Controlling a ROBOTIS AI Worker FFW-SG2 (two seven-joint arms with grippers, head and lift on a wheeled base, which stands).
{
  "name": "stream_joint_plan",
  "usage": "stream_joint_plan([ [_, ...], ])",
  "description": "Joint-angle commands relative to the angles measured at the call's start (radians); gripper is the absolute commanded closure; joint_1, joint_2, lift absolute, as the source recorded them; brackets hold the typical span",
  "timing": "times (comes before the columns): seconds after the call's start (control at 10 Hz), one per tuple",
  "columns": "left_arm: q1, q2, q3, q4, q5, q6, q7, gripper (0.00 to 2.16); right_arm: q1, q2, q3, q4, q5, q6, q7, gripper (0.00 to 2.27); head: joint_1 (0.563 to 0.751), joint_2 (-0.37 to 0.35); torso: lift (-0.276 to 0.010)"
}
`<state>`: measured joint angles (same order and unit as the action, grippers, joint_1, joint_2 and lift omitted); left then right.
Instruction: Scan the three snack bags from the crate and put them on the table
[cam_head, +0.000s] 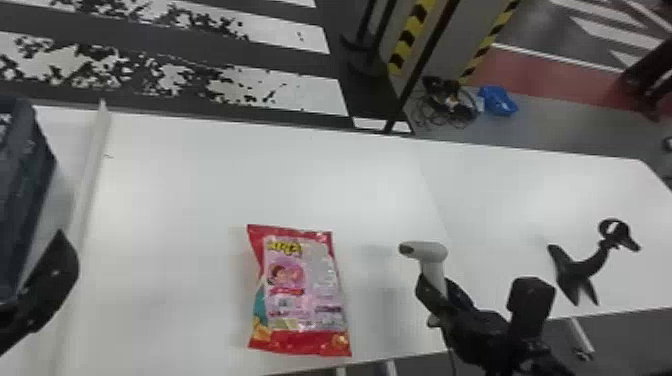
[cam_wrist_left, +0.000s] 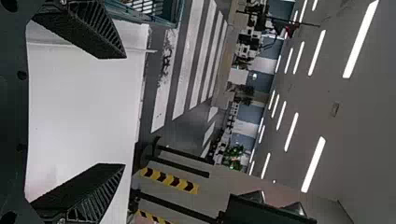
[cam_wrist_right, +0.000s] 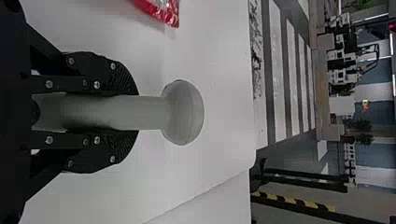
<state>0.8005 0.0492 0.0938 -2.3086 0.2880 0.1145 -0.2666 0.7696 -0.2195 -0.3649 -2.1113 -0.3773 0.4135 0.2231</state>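
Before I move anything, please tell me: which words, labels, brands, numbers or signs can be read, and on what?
No text can be read with certainty, so I quote none.
Snack bag: yellow lettering at its far end, too unclear to quote; its other print is too small.
Scanner in the right pincer: no lettering visible.
Yellow-and-black stripes beyond the table: only a pattern.

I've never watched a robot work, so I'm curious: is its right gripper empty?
No, the right gripper is closed on the grip of the light grey scanner.
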Motion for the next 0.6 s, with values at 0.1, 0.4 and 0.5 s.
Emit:
stream_joint_plan([
  [0.1, 0.009, -0.009, 0.003, 0.005, 0.003, -0.002, 0.006, 0.03, 0.051, 0.022, 0.018, -0.147, -0.117, 0.199, 0.079, 2.24, 0.695, -0.246, -0.094],
  [0.4, 0.008, -0.015, -0.013, 0.003, 0.002, -0.002, 0.012, 0.03, 0.122, 0.023, 0.069, -0.227, -0.149, 0.224, 0.128, 2.24, 0.695, -0.124, -0.094],
  [0.5, 0.008, -0.015, -0.016, 0.003, -0.001, -0.002, 0.017, 0.03, 0.123, 0.022, 0.073, -0.231, -0.161, 0.239, 0.156, 2.24, 0.695, -0.093, -0.094],
])
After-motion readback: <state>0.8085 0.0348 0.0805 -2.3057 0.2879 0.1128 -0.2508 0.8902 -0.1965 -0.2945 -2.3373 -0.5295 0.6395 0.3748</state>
